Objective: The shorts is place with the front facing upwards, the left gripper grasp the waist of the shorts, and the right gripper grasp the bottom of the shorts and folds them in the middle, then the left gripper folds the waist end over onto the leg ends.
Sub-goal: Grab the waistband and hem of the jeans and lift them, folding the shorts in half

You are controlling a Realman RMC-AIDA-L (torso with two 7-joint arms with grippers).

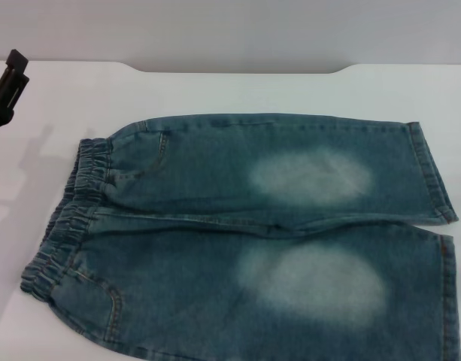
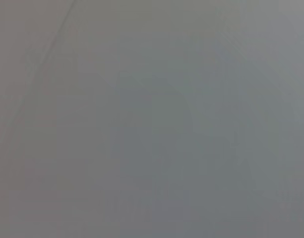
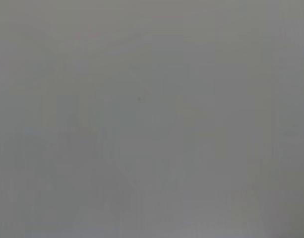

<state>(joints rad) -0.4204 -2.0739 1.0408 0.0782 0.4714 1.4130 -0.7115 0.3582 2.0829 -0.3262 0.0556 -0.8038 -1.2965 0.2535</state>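
The shorts (image 1: 253, 233) lie flat and spread out on the white table (image 1: 238, 90) in the head view, front up, with a pale faded oval on each leg. The gathered elastic waist end (image 1: 68, 218) is at the left. The leg ends (image 1: 433, 177) with their stitched hems are at the right, the nearer one running off the frame. My left gripper (image 1: 8, 83) shows at the far left edge, above the table and apart from the shorts. The right gripper is out of view. Both wrist views show only plain grey.
The table's far edge (image 1: 238, 69) runs along the back with a shallow notch in the middle. Bare white table surrounds the shorts at the back and left.
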